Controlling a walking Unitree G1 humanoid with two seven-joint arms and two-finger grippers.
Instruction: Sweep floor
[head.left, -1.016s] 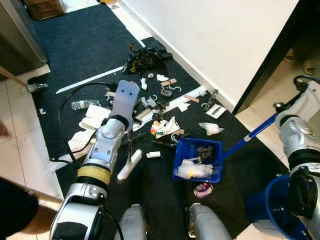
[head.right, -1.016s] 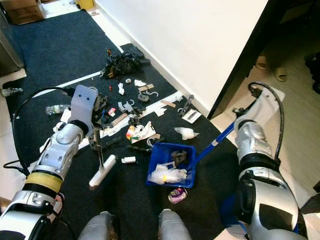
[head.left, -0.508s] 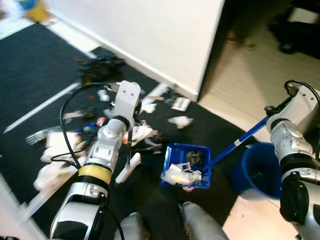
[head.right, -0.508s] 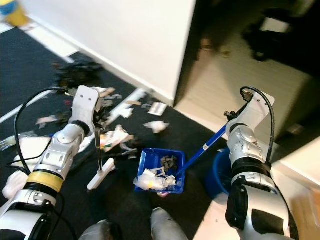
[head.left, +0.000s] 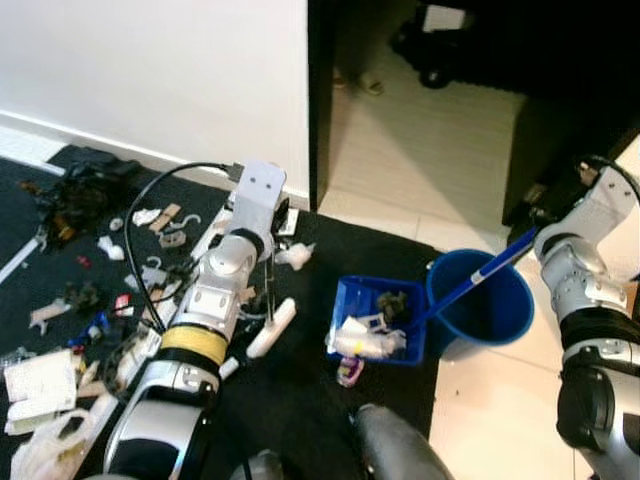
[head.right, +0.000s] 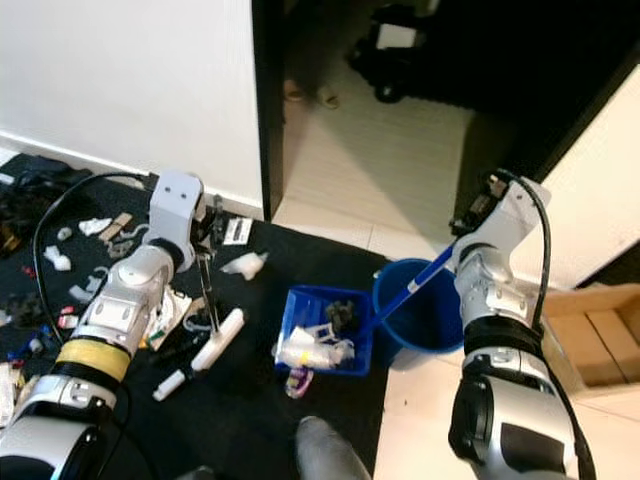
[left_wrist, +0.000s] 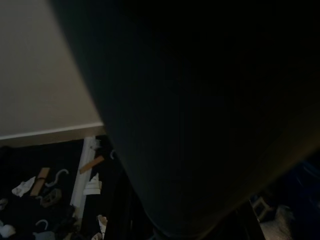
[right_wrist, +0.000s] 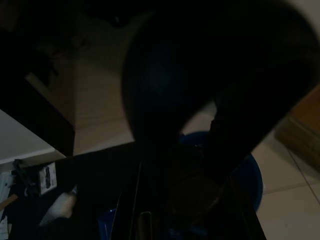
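My left gripper (head.left: 267, 226) is shut on the thin metal handle of a brush whose white head (head.left: 272, 328) rests on the black mat (head.left: 300, 400). My right gripper (head.left: 535, 230) is shut on the long blue handle (head.left: 478, 277) of a blue dustpan (head.left: 352, 292). The dustpan sits low over the mat edge, heaped with white paper and dark scraps. A blue bucket (head.left: 500, 325) stands right beside it on the tiles. Litter (head.left: 100, 260) lies scattered over the mat to my left: paper, hooks, a black bag pile (head.left: 70, 190). Both wrist views are dark.
A white wall (head.left: 150, 70) and a dark door frame (head.left: 320, 100) stand ahead, with a tiled room beyond. A crumpled white paper (head.left: 297, 255) and a purple drink can lie near the dustpan. A wooden box (head.right: 590, 340) sits at the right. My leg (head.left: 400, 460) shows below.
The whole view has swung to the right, from the littered mat toward the doorway. The loaded dustpan now sits beside the bucket. Both grippers keep their holds.
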